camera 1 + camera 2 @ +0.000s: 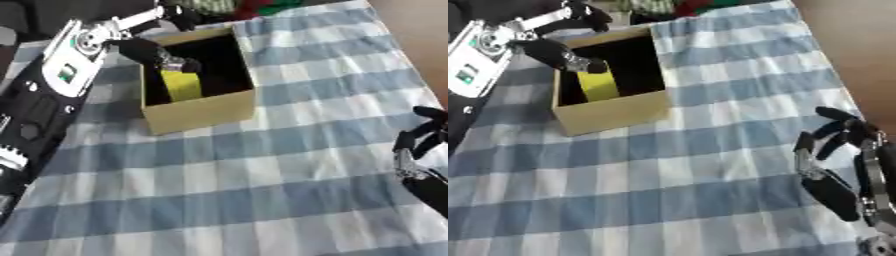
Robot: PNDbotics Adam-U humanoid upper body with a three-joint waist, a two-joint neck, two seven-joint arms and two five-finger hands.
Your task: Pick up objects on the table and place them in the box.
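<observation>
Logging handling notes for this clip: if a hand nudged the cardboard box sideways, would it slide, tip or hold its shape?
The cardboard box looks open-topped and thin-walled, so probably light and apt to slide. It sits on the checked cloth, which might bunch under it. The left hand is holding a yellow object inside; pressing a wall could flex or tilt it.

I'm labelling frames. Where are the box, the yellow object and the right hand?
box (pixel 203 111): left eye view, front wall.
yellow object (pixel 182 85): left eye view, its flat face.
right hand (pixel 831 192): right eye view, palm.
</observation>
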